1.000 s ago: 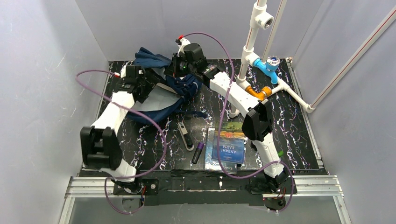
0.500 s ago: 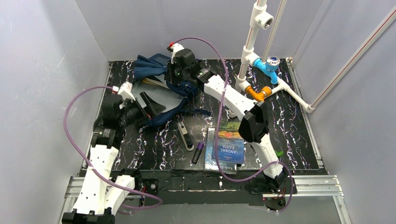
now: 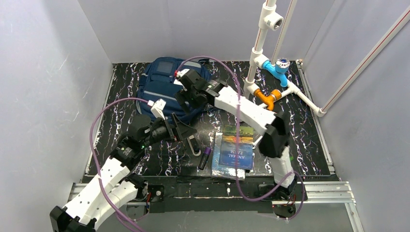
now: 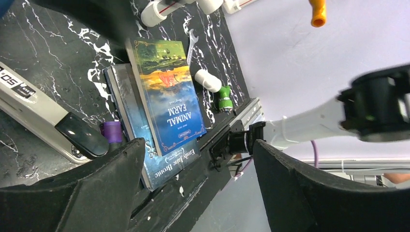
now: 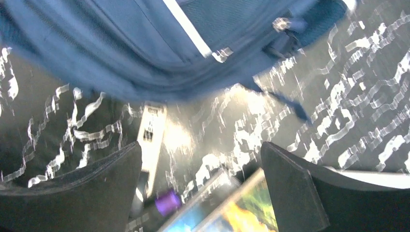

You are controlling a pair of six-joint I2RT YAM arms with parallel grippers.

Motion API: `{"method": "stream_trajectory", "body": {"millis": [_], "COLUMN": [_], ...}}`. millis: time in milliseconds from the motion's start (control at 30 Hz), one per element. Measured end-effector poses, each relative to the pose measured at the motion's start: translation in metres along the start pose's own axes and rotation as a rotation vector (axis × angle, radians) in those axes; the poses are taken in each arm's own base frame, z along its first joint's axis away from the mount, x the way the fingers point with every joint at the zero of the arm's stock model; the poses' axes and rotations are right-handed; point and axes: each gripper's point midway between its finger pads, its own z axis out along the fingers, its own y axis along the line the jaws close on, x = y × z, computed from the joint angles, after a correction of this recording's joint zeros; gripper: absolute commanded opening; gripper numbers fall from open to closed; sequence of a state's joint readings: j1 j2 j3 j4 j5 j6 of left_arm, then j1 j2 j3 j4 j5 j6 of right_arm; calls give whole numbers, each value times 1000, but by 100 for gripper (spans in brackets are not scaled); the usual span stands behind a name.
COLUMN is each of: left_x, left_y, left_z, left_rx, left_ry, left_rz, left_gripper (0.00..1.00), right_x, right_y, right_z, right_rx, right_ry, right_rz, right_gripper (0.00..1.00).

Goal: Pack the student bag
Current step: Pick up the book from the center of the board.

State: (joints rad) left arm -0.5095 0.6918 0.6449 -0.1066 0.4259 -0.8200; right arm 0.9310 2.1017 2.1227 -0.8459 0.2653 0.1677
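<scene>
The student bag (image 3: 162, 82), navy with grey stripes, lies flat at the back left of the table; its blurred fabric (image 5: 145, 43) fills the top of the right wrist view. My right gripper (image 3: 186, 99) hangs open over the bag's front edge with nothing between its fingers (image 5: 200, 150). Nearer the front, my left gripper (image 3: 182, 130) is open and empty (image 4: 199, 145), pointing toward the books. An "Animal Farm" book (image 3: 238, 149) (image 4: 169, 96) lies on a second blue book (image 4: 167, 166). A purple marker (image 3: 205, 157) and a silver tool (image 3: 192, 141) lie beside them.
A rack of white, blue and orange pipes (image 3: 270, 72) stands at the back right. A white elbow fitting with a green end (image 4: 215, 87) and a small wrench (image 4: 191, 41) lie near the books. The table's front rail (image 3: 212, 189) runs below.
The bag, held up and bunched a second ago, now lies flat on the table. My right gripper has opened and let it go. My left arm has swung forward and right toward the tool.
</scene>
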Motion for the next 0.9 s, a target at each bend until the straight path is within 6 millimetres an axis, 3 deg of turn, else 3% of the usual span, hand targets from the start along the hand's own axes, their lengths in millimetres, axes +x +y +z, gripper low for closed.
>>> {"method": "stream_trajectory", "body": {"millis": [233, 267, 333, 467, 600, 767, 900], "left_x": [17, 19, 23, 40, 70, 83, 71], "left_y": [4, 4, 5, 11, 25, 45, 37], "left_z": [16, 18, 26, 60, 102, 146, 177], "left_rx": [-15, -18, -25, -82, -118, -132, -88], "left_ry": [14, 15, 35, 121, 203, 244, 245], "left_rz": [15, 13, 9, 10, 45, 71, 93], "left_gripper": [80, 79, 76, 67, 67, 73, 66], "right_x": [37, 43, 63, 122, 188, 236, 262], "right_y": [-25, -27, -33, -48, -62, -87, -98], "right_z": [-115, -123, -134, -125, -113, -116, -111], "right_rx": [-10, -15, -12, 67, 163, 294, 367], "right_ry": [-61, -71, -65, 44, 159, 177, 196], "right_rz": [-4, 8, 34, 88, 153, 221, 244], "right_gripper": [98, 98, 87, 59, 52, 26, 7]}}
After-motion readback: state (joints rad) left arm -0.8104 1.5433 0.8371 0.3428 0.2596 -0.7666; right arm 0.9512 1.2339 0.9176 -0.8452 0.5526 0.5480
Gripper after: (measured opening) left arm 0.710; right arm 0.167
